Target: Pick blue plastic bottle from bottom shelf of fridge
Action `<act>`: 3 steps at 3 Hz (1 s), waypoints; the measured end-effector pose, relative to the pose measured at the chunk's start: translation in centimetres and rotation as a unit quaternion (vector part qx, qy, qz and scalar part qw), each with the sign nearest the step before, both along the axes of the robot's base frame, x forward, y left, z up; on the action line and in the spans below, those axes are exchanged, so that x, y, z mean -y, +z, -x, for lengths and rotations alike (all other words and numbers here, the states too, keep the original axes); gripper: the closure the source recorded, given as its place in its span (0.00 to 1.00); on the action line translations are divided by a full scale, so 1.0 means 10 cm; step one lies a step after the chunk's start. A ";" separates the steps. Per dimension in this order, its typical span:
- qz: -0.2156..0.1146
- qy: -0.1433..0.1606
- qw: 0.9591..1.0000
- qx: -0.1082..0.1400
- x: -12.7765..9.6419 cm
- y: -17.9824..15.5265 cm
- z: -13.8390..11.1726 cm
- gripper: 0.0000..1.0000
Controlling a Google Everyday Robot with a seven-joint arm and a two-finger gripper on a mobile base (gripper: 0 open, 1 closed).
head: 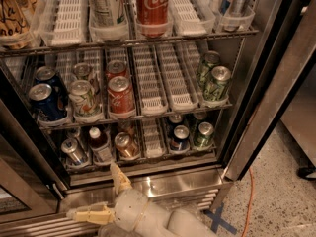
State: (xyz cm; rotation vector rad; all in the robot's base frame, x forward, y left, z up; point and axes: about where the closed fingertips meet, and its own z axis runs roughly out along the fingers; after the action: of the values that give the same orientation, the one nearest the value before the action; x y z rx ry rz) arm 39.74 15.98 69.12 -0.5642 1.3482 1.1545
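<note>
The fridge [256, 83] stands open in the camera view. On its bottom shelf [153, 144] the blue plastic bottle [99, 143], dark with a white cap and pale label, stands in the second lane from the left, between a silver-topped can [74, 151] and a brownish can [126, 144]. My gripper [104, 191] is low in front of the steel base sill [177, 179], open, one finger pointing up toward the shelf just below the bottle, the other pointing left. It holds nothing.
The middle shelf holds blue cans [45, 100], a pale can [84, 98], red cans [120, 93] and green cans [215, 80]. More cans [180, 137] stand at the bottom right. An orange cable [249, 191] and blue tape [219, 221] lie on the floor.
</note>
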 end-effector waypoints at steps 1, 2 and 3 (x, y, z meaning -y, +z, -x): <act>0.011 -0.001 1.000 -0.007 -0.03 -0.08 0.00 0.00; 0.016 -0.007 1.000 -0.007 -0.01 -0.09 -0.03 0.00; 0.036 -0.041 0.998 -0.011 0.09 -0.15 -0.11 0.00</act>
State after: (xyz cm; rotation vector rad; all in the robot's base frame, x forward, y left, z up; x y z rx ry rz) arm 40.86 15.08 67.59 -0.5438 1.4228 1.0524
